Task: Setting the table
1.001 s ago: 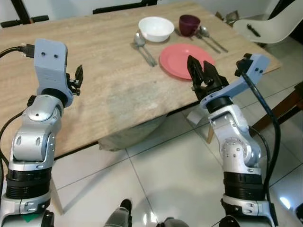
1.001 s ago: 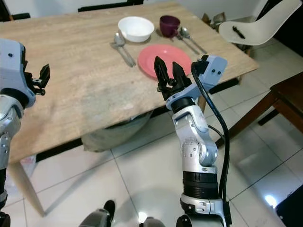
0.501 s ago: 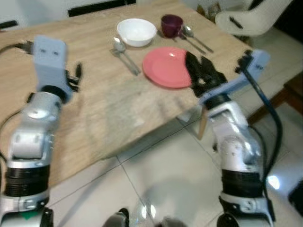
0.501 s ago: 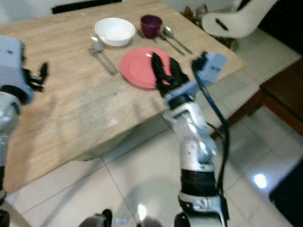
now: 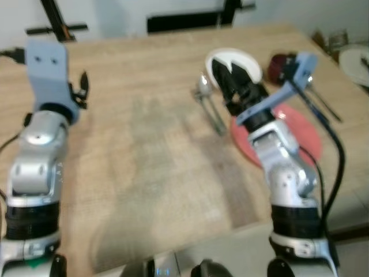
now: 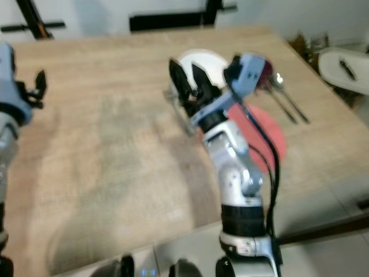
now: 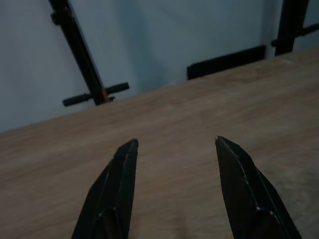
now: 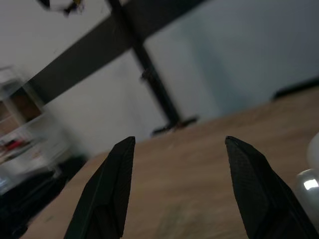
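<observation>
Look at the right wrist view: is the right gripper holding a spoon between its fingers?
No. The right gripper is open, its two black fingers spread apart with nothing but bare wooden table between them.

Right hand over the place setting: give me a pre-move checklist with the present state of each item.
1. Right hand open: ok, fingers spread, nothing between them.
2. Left hand open and holding nothing: ok, above bare wooden table.
3. White bowl located: ok, partly hidden behind the right hand.
4. Pink plate flat on the table: ok, partly hidden by the right arm.
5. Spoon beside the bowl, lying flat: ok, though blurred.
6. Dark red cup upright: cannot tell, mostly hidden and blurred.
</observation>
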`<state>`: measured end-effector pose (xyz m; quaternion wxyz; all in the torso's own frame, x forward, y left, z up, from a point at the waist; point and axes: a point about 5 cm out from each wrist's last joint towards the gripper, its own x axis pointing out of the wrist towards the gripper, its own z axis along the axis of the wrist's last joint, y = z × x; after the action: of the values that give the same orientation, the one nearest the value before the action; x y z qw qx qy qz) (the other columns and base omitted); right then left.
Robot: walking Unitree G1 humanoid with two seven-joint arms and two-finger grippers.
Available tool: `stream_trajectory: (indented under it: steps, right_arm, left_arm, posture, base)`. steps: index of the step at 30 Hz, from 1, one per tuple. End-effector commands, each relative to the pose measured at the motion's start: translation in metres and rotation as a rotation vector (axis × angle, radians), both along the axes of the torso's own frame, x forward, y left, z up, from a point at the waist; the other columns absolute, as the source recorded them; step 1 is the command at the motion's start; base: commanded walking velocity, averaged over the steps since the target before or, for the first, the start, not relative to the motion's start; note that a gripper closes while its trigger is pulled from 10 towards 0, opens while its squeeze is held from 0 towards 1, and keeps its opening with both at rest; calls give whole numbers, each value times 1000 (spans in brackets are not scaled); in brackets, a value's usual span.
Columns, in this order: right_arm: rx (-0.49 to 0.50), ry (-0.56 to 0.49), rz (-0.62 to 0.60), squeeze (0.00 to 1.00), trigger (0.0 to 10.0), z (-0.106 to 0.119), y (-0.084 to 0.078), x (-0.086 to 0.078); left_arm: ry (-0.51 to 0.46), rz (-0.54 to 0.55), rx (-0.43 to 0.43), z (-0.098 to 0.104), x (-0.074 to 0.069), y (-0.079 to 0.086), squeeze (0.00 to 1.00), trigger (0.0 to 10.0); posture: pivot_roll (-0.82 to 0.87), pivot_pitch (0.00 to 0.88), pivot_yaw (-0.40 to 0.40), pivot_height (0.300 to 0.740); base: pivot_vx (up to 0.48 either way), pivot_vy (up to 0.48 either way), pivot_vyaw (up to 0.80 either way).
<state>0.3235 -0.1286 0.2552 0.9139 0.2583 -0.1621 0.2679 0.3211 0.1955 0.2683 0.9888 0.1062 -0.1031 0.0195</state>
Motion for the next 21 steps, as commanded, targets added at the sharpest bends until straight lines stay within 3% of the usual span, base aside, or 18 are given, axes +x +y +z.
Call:
stream_trajectory:
  steps: [1,3,7,11,13,14,15,16,17,18,19,21]
  right_arm:
    - [-9,-10,66,0,10000,3,-1,-8]
    - [-25,-3,74,0,10000,3,-3,-9]
    - [-331,41,-20,0,10000,-13,-11,-3]
    - [-422,87,-72,0,10000,-23,-15,6]
    - [-420,123,-77,0,10000,-34,-13,10]
    - [-333,232,-67,0,10000,-77,2,17]
    - [-333,232,-67,0,10000,-77,2,17]
    - [-323,294,-60,0,10000,-106,14,14]
    - [-323,294,-60,0,10000,-106,14,14]
    - [-308,357,37,0,10000,-146,41,-1]
    - [-308,357,37,0,10000,-146,41,-1]
    - [-268,480,30,0,10000,-178,59,-15]
  left_arm:
    - [31,0,13,-3,-3,2,0,10000]
    - [47,-6,20,-4,-4,2,0,10000]
    - [149,-115,99,-12,-10,0,0,10000]
    - [169,-114,91,-16,-9,2,0,10000]
    - [170,-108,87,-18,-8,0,0,10000]
    - [183,-100,64,-27,-9,-5,0,10000]
    - [183,-100,64,-27,-9,-5,0,10000]
    - [195,-102,67,-31,-11,-8,0,10000]
    - [195,-102,67,-31,-11,-8,0,10000]
    - [200,-137,80,-35,-17,-13,0,10000]
    - [200,-137,80,-35,-17,-13,0,10000]
    - [228,-106,78,-37,-22,-5,0,10000]
  posture:
    - [24,119,-11,740]
    - [23,121,-11,740]
    - [18,126,-20,740]
    - [24,113,-22,740]
    - [27,114,-29,740]
    - [62,127,-34,740]
    - [62,127,-34,740]
    - [78,121,-27,740]
    - [78,121,-27,740]
    - [94,125,-22,740]
    - [94,125,-22,740]
    - [132,165,-26,740]
  base:
    - [0,0,0]
    - [0,0,0]
    - [0,0,0]
    - [0,0,0]
    - [0,0,0]
    - [0,0,0]
    - [0,0,0]
    - [0,0,0]
    - [0,0,0]
    - [0,0,0]
    - [0,0,0]
    - [0,0,0]
